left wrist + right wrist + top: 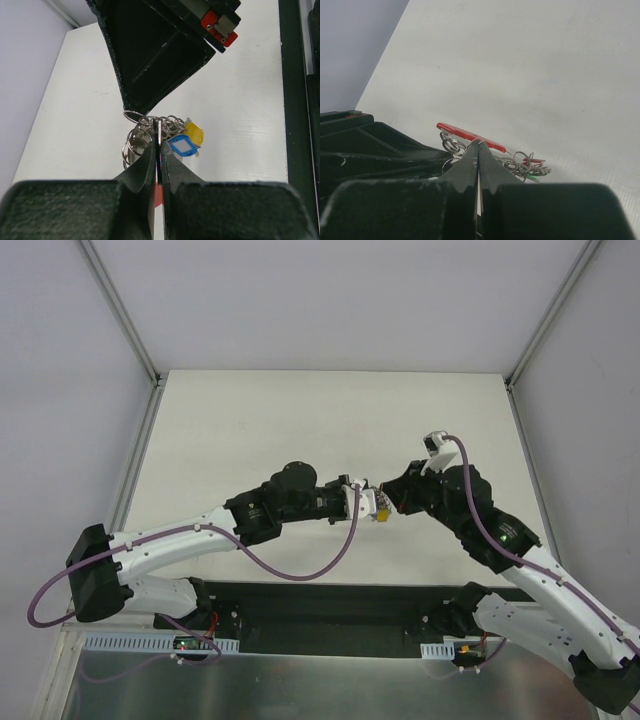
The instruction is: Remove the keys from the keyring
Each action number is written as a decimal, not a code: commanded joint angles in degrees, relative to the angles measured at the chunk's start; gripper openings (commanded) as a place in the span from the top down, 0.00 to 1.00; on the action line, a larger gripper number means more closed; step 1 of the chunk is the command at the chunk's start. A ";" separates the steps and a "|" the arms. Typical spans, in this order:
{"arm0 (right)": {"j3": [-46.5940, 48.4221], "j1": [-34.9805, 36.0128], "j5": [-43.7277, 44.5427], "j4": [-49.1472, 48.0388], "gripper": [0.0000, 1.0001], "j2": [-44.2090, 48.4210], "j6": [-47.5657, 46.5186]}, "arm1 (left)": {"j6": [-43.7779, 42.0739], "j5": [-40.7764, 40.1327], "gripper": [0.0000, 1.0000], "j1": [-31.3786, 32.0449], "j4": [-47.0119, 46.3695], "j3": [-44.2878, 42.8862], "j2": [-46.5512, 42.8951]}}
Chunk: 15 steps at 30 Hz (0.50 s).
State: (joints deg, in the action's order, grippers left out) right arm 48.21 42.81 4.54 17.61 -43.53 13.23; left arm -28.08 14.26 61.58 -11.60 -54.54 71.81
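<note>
keys (186, 140), a silvery tangle with coloured heads, hang above the desk (250, 430) between left end effector (158, 145) and right end effector (478, 146), both pinching them; red key (470, 135) lies crosswise.

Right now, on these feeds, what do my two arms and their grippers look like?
The left arm and right arm both have white links with black joint housings, and a purple cable runs along each. The left gripper and right gripper have matte black fingers tapering to thin tips. The right one's body carries a red block.
</note>
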 commanded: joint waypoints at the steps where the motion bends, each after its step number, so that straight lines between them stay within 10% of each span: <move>1: 3.30 -0.27 4.25 -1.70 1.00 -0.42 -2.78 | -6.81 -1.95 1.00 2.40 2.98 -3.11 0.17; 15: 3.56 0.52 4.78 -1.43 1.00 -2.09 -3.13 | -13.14 -6.44 1.00 5.39 3.42 -5.48 1.93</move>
State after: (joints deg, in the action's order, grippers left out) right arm 48.34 43.07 5.72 18.96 -45.21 11.29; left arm -39.05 6.26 65.30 -7.42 -56.82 74.00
